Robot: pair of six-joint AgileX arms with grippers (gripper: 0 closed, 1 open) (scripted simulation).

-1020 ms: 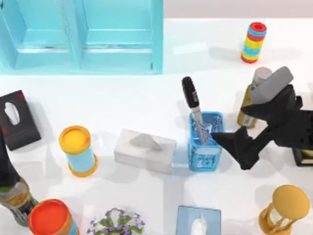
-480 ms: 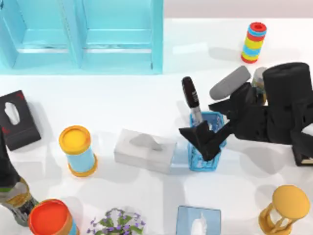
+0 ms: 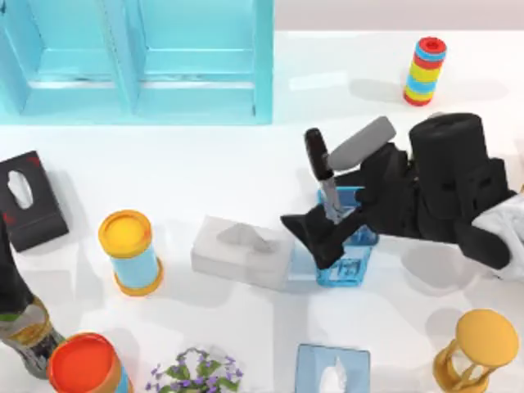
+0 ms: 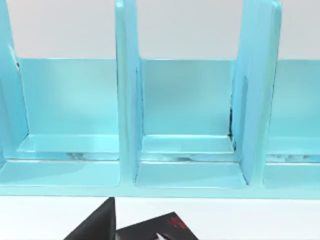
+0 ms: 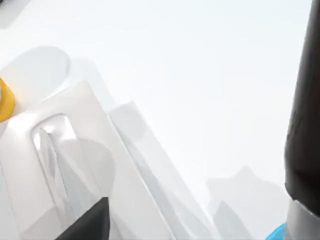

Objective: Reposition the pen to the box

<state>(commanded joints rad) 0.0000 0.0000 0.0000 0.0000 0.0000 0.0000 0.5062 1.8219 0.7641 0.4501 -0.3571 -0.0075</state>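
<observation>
Top view puts the pen point(image 3: 322, 173) standing tilted in a blue mesh holder point(image 3: 344, 266) at mid-table, its black cap leaning up and toward the far-left while the silvery barrel drops into the holder. The right gripper point(image 3: 318, 232) sits right at that holder, its dark fingers low against the near-left rim, just below the barrel; the pen's long axis runs up and away from the fingertips toward the blue cabinet point(image 3: 135, 61). I cannot tell whether the fingers are parted or closed on the barrel. Right wrist view has the black cap point(image 5: 305, 130) and its grey collar close beside the camera, with a white tissue box point(image 5: 60, 165) beyond. My right arm is clearly the nearer one; the left arm is parked at the table's left edge, its wrist camera facing the cabinet
</observation>
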